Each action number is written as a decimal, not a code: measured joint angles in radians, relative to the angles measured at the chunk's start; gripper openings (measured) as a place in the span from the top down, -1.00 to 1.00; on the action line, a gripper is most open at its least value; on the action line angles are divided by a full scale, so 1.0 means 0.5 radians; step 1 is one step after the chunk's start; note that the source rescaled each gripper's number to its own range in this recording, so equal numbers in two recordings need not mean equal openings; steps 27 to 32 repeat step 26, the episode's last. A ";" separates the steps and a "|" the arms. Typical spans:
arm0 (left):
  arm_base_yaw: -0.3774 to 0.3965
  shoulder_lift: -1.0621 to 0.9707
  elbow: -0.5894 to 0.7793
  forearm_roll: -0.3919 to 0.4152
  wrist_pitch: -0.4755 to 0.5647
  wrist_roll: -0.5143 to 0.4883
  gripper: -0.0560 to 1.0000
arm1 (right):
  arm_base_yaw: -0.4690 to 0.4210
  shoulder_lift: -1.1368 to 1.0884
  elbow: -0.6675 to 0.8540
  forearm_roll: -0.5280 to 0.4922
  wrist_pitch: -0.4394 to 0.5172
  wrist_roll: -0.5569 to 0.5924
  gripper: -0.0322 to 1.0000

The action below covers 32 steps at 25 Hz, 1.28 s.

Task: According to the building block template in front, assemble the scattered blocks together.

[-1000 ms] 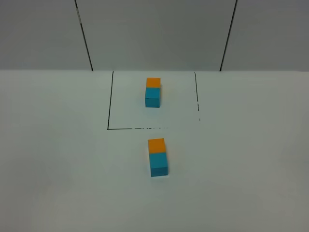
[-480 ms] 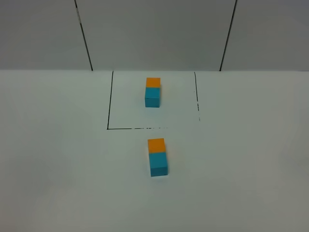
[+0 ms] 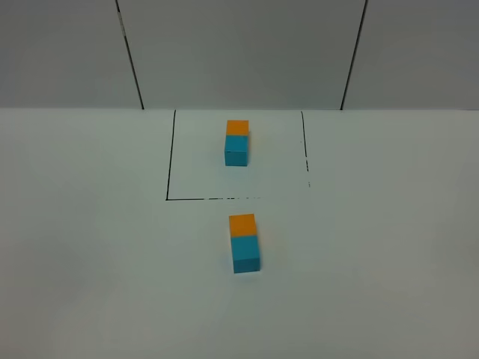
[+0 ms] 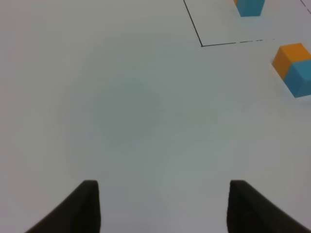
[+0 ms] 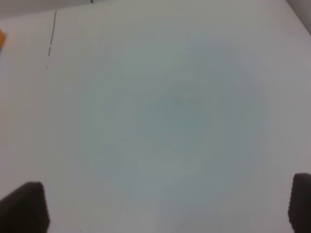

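The template, a small orange cube (image 3: 237,127) joined to a small cyan cube (image 3: 236,149), sits inside the black-lined square (image 3: 170,164) at the back. In front of the square, the orange block (image 3: 242,224) and cyan block (image 3: 245,253) lie touching, orange behind cyan. They also show in the left wrist view, orange (image 4: 288,57) and cyan (image 4: 301,77). The left gripper (image 4: 163,206) is partly closed and empty over bare table, away from the blocks. The right gripper (image 5: 167,206) is open and empty over bare table. Neither gripper shows in the exterior view.
The white table (image 3: 90,262) spreads wide on both sides of the blocks. A grey panelled wall (image 3: 239,52) stands behind the table. The square's front line (image 4: 233,42) shows in the left wrist view.
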 joint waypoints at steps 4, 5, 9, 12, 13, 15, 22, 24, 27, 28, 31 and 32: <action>0.000 0.000 0.000 0.000 0.000 0.000 0.45 | 0.000 0.000 0.000 0.000 0.000 0.000 -1.00; 0.000 0.000 0.000 0.000 0.000 0.000 0.45 | 0.000 0.000 0.000 0.000 0.000 0.000 -1.00; 0.000 0.000 0.000 0.000 0.000 0.000 0.45 | 0.000 0.000 0.000 0.000 0.000 0.000 -1.00; 0.000 0.000 0.000 0.000 0.000 0.000 0.45 | 0.000 0.000 0.000 0.000 0.000 0.000 -0.99; 0.000 0.000 0.000 0.000 0.000 0.000 0.45 | 0.000 0.000 0.000 0.000 0.000 0.000 -0.99; 0.000 0.000 0.000 0.000 0.000 0.000 0.45 | 0.000 0.000 0.000 0.000 0.000 0.000 -0.99; 0.000 0.000 0.000 0.000 0.000 0.000 0.45 | 0.000 0.000 0.000 0.000 0.000 0.000 -0.98; 0.000 0.000 0.000 0.000 0.000 0.000 0.45 | 0.000 0.000 0.000 0.000 0.000 0.000 -0.98; 0.000 0.000 0.000 0.000 0.000 0.000 0.45 | 0.000 0.000 0.000 0.000 0.000 0.000 -0.97; 0.000 0.000 0.000 0.000 0.000 0.000 0.45 | 0.000 0.000 0.000 0.000 0.000 0.000 -0.97; 0.000 0.000 0.000 0.000 0.000 0.000 0.45 | 0.000 0.000 0.000 0.000 0.000 0.000 -0.97; 0.000 0.000 0.000 0.000 0.000 0.000 0.45 | 0.000 0.000 0.000 0.000 0.000 0.000 -0.97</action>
